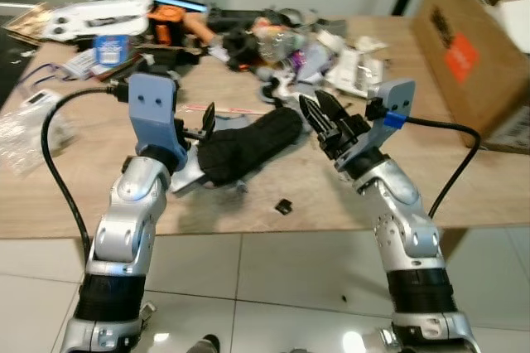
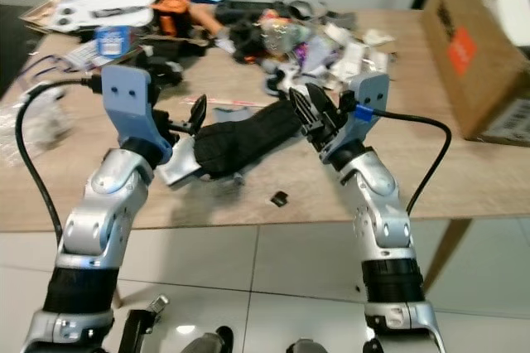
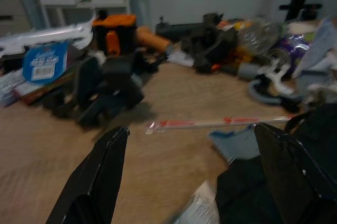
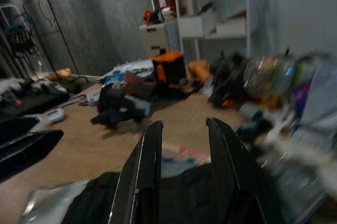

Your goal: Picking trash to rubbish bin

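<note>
Clutter: you see tools and wrappers heaped along the far table (image 1: 248, 195); cardboard box (image 1: 476, 38) far right.
Hidden: bundle's left end, behind the left gripper (image 1: 205, 125).
Trash: black cloth bundle (image 1: 252, 144), centre-near, between both grippers.
Left gripper: fingers spread wide.
Right gripper (image 1: 327, 117): narrowly parted, empty, at the bundle's right end.

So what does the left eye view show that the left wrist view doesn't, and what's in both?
The left eye view alone takes in both arms, the right gripper over one end of the black cloth bundle, the cardboard box and a small black scrap near the table edge. The left wrist view alone gives a close look between the left gripper and its spread fingers. Both share the bundle, the red-and-white straw wrapper and the orange tool.
</note>
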Robot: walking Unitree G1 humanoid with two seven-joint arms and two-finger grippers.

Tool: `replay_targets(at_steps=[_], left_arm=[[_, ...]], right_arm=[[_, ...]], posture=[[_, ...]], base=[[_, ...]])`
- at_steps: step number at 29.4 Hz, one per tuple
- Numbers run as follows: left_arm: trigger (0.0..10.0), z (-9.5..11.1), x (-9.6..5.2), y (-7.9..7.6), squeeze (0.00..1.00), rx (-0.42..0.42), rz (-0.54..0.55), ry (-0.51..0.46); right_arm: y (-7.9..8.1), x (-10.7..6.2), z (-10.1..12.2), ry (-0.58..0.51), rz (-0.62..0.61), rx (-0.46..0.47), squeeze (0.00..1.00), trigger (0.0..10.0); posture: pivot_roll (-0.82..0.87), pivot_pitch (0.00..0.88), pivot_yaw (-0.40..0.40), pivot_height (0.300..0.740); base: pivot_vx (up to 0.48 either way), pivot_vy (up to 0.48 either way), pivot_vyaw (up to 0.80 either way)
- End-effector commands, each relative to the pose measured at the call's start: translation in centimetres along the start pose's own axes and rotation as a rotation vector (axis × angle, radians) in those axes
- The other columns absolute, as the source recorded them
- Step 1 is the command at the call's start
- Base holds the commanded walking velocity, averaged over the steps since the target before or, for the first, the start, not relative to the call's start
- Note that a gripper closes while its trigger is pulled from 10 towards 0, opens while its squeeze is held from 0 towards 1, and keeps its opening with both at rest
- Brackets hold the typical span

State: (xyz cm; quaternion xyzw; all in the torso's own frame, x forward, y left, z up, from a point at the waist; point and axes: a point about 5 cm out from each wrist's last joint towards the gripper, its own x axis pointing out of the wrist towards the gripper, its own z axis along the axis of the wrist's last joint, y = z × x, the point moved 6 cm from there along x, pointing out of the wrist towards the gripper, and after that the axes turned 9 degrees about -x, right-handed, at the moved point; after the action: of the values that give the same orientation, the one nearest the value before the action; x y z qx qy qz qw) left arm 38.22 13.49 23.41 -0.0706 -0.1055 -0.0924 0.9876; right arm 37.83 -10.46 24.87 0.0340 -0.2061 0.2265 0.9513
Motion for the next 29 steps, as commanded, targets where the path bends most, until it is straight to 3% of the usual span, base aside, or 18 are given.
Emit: replay_targets(at_steps=[1, 10, 16, 29], left_arm=[[10.0, -0.2, -0.1, -1.1, 0.0, 0.002, -0.028, 0.005], [10.0, -0.6, -0.1, -1.5, 0.0, -0.004, -0.031, 0.01], [10.0, 0.2, -0.3, -1.9, 0.0, -0.061, -0.052, -0.047], [10.0, 0.8, -0.3, -2.5, 0.0, -0.069, -0.079, -0.078]], right_arm=[[-0.5, -0.5, 0.1, 0.002, -0.022, -0.002, 0.0, 10.0], [-0.4, -1.0, 0.0, 0.003, -0.036, -0.013, 0.0, 10.0], [-0.3, -0.9, 0.7, -0.028, -0.039, -0.023, 0.0, 10.0], [-0.1, -0.9, 1.1, -0.04, -0.024, -0.04, 0.0, 10.0]], posture=[[0.06, 0.196, -0.024, 0.74], [0.05, 0.192, -0.015, 0.74], [0.04, 0.173, -0.015, 0.74], [0.03, 0.151, -0.01, 0.74]], base=[[0.0, 0.0, 0.0], [0.0, 0.0, 0.0], [0.0, 0.0, 0.0], [0.046, 0.0, 0.0]])
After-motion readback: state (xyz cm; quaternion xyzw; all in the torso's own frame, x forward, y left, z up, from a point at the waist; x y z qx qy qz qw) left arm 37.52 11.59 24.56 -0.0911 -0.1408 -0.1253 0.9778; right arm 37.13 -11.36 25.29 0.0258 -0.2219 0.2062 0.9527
